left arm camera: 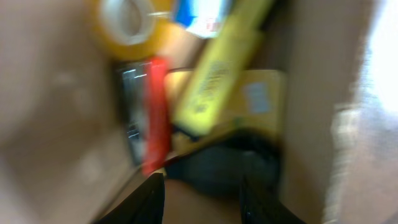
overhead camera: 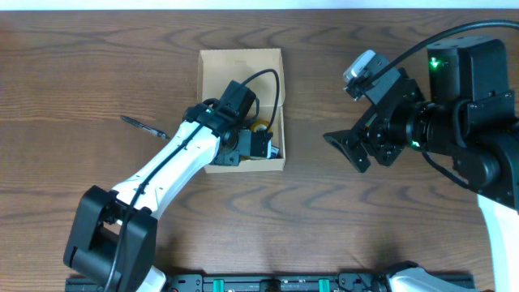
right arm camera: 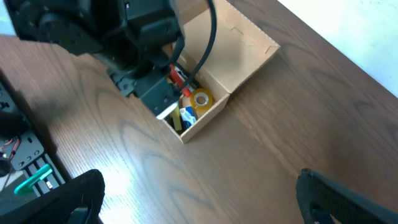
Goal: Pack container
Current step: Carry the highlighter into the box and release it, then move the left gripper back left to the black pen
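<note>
The container (overhead camera: 235, 65) is a tan cardboard box with its flap lid lying open toward the far side. My left gripper (overhead camera: 259, 148) reaches down into its near end. In the blurred left wrist view its fingers (left arm camera: 146, 202) stand apart with nothing between them, above a yellow tape roll (left arm camera: 127, 25), a red item (left arm camera: 157, 112), a long yellow item (left arm camera: 214, 74) and a black object (left arm camera: 217, 168). My right gripper (overhead camera: 349, 148) hangs wide open over the bare table, right of the box. The right wrist view shows the box (right arm camera: 239, 53) and the tape roll (right arm camera: 201, 99).
A dark pen (overhead camera: 144, 126) lies on the wooden table left of the box. The left arm (overhead camera: 174, 162) crosses the table from the near left edge to the box. The right arm's bulk (overhead camera: 454, 122) fills the right side.
</note>
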You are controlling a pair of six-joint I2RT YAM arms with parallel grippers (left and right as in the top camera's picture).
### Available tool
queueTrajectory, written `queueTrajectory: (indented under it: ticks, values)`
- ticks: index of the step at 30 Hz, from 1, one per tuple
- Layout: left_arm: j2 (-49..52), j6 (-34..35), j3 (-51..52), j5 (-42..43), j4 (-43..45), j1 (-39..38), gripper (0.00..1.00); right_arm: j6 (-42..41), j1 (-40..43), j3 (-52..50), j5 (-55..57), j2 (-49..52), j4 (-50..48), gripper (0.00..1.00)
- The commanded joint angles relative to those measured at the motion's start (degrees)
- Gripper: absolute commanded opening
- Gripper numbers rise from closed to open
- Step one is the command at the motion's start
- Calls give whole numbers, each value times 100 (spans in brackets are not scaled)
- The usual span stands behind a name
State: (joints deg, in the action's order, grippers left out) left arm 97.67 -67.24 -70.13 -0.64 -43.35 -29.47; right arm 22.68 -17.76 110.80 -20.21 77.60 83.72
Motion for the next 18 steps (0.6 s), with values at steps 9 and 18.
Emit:
queueTrajectory:
  ticks: [9,18]
  values:
    - [-9,4120,-2356,-1143,24,4,58,52,7,17,-83,-2,7,99]
    - [-26,7104,-2662,-1714,-275,728,50,52,7,17,-83,-2,7,99]
